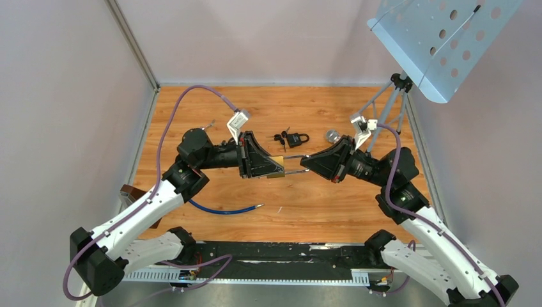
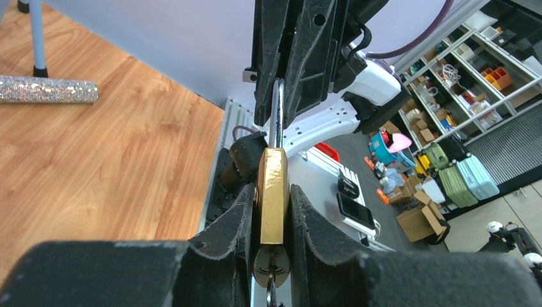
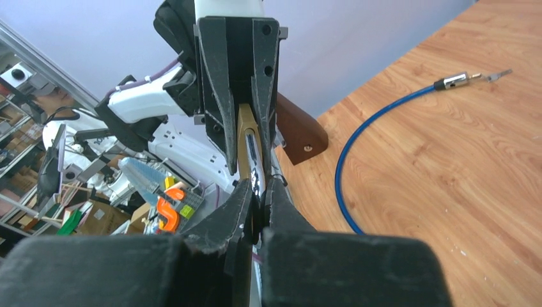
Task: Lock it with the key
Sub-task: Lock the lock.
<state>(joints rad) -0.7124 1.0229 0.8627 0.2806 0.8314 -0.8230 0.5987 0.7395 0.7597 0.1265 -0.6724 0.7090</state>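
Note:
A brass padlock [image 1: 277, 169] is held level above the table between my two grippers. My left gripper [image 1: 271, 165] is shut on its brass body [image 2: 273, 192]. My right gripper [image 1: 305, 162] is shut on the steel shackle [image 1: 293, 164], which runs from the body straight into its fingers [image 2: 300, 77]. In the left wrist view a metal key [image 2: 271, 295] sticks out of the keyhole at the lock's near end. In the right wrist view the shackle [image 3: 254, 160] passes between my fingertips, with the brass body [image 3: 244, 137] and the left gripper [image 3: 236, 77] beyond.
A small black padlock with keys [image 1: 294, 138] and a glittery silver cylinder [image 1: 331, 135] lie behind the grippers. A blue cable [image 1: 224, 209] lies near the left arm. A brown block [image 1: 131, 194] sits at the left edge. A music stand's tripod [image 1: 388, 105] stands back right.

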